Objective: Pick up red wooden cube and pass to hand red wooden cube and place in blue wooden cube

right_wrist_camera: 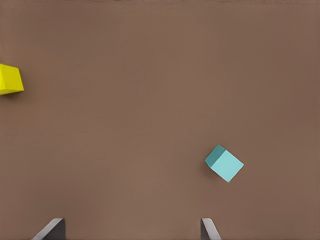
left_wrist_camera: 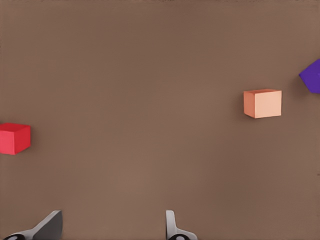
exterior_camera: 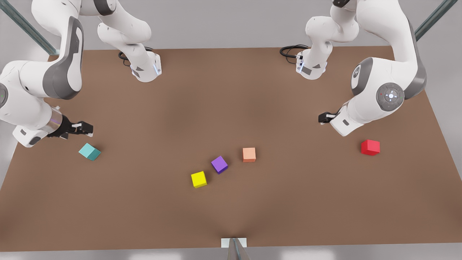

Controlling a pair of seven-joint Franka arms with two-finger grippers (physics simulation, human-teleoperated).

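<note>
Cubes sit scattered across the brown table [exterior_camera: 231, 108], and neither arm has a grip on anything. The small bright red wooden cube [exterior_camera: 370, 147] rests on the table at the front view's right, just beside the left tool [exterior_camera: 322, 118], which hovers above the surface with its fingers spread and empty; from the left wrist view the red cube [left_wrist_camera: 14, 138] lies off to one side of those parted fingertips [left_wrist_camera: 170, 222]. Over at the front view's left, the right tool [exterior_camera: 86, 128] hangs near the small teal wooden cube [exterior_camera: 89, 151], fingers apart, nothing between them; the right wrist view has that teal cube [right_wrist_camera: 224, 163] close ahead. In the middle of the table, well apart from both tools, a salmon-orange cube [exterior_camera: 249, 154], a purple cube [exterior_camera: 219, 164] and a yellow cube [exterior_camera: 199, 179] form a loose diagonal line.
</note>
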